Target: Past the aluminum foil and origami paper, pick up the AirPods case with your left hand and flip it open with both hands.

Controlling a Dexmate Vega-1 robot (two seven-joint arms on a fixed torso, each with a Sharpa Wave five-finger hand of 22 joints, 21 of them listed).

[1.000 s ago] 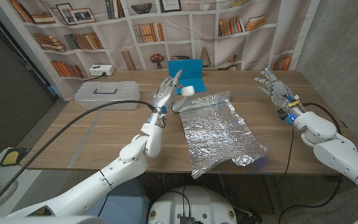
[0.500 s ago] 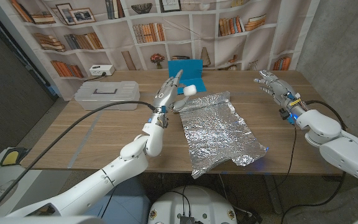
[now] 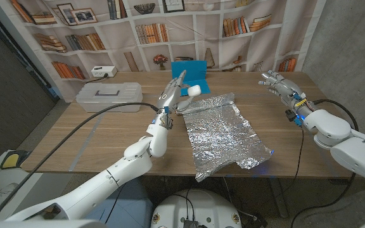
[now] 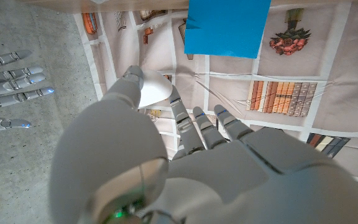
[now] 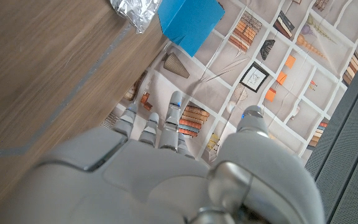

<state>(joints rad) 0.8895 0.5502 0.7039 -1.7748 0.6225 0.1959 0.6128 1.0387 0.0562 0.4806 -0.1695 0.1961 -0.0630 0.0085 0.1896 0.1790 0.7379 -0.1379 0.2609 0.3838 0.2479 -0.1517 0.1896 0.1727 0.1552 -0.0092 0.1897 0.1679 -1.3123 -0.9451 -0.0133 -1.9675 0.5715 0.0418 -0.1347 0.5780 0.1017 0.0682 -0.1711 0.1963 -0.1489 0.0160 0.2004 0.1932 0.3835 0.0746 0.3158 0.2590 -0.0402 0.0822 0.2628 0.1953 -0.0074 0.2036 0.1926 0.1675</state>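
Observation:
The white AirPods case (image 3: 194,91) is held above the table at the far left corner of the crumpled aluminum foil (image 3: 224,133). My left hand (image 3: 169,95) pinches it between thumb and fingers, and the left wrist view shows the case (image 4: 150,89) at the fingertips of that hand (image 4: 185,162). The lid looks closed. The blue origami paper (image 3: 189,67) lies at the table's far edge behind the case. My right hand (image 3: 279,84) is raised over the table's right side, fingers spread and holding nothing, well apart from the case. Its fingers (image 4: 8,68) show in the left wrist view.
A grey plastic box (image 3: 108,96) stands on the table's left side, with a white power strip (image 3: 104,71) behind it. A bookshelf backdrop hangs behind the table. In the right wrist view, bare wood (image 5: 36,68) lies between my right hand (image 5: 166,174) and the foil (image 5: 132,9).
My right hand has shifted slightly up and toward the table's far side. The left hand has shifted a little with the case in it.

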